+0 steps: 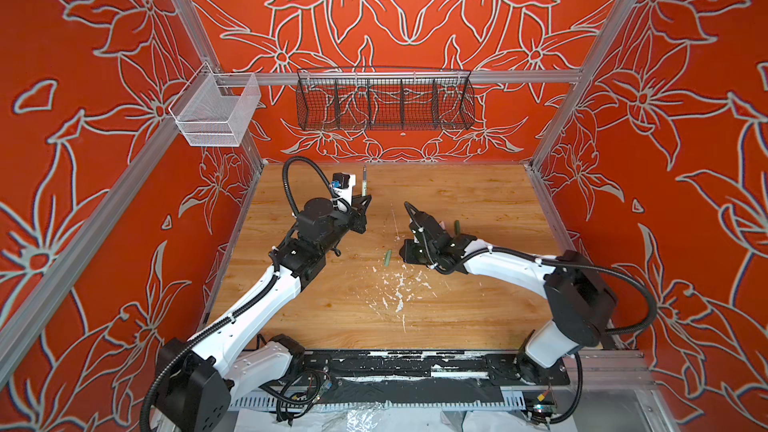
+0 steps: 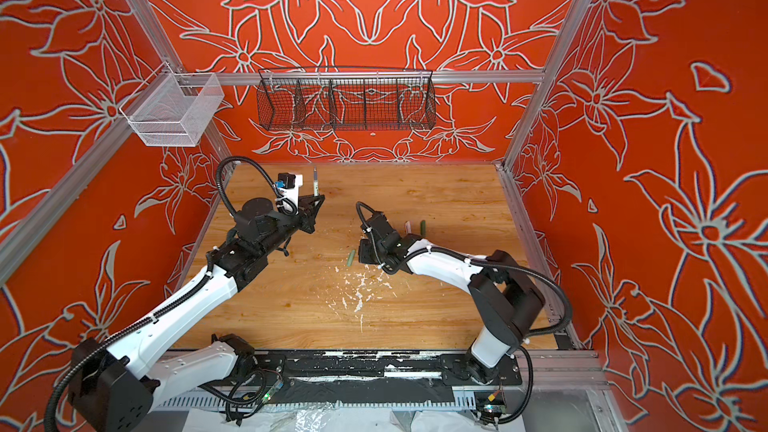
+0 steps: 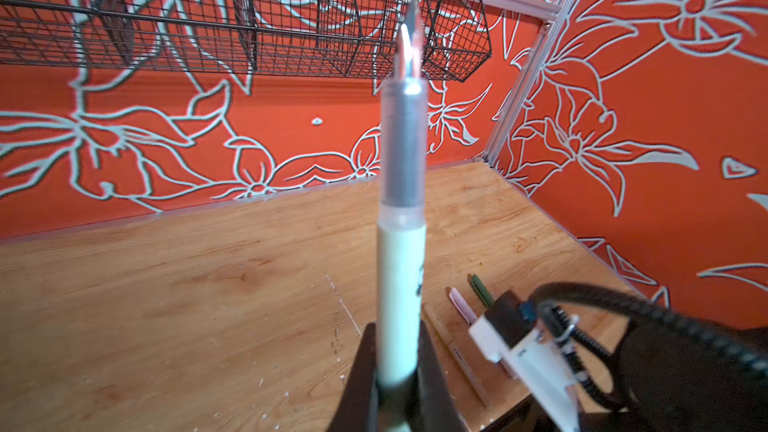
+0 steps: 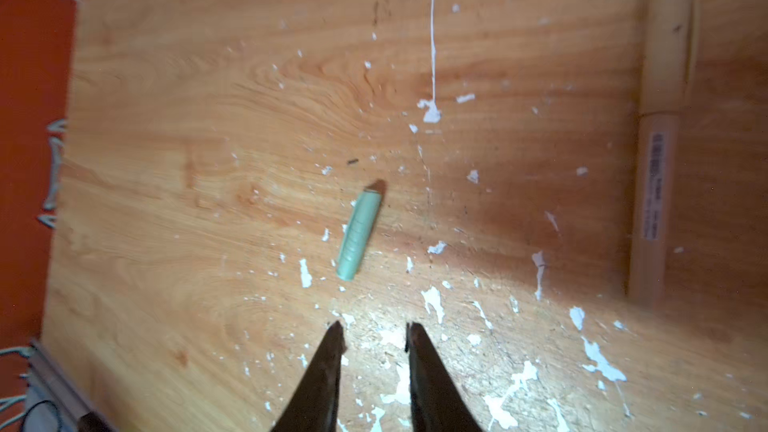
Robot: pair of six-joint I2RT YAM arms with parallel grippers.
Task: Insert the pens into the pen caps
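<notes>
I have the left gripper (image 3: 400,380) clamped on the pale green pen (image 3: 401,276), tip raised as a steady target, while the right gripper (image 4: 374,336) hangs empty, jaws parted, just short of the matching pale green cap (image 4: 359,236) lying on the table (image 4: 166,118).

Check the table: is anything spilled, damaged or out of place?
Yes: white flecks litter the table near its front middle, like dried spilled paint. A pale green cap lies loose by them; the left hand holds an uncapped pen.
</notes>
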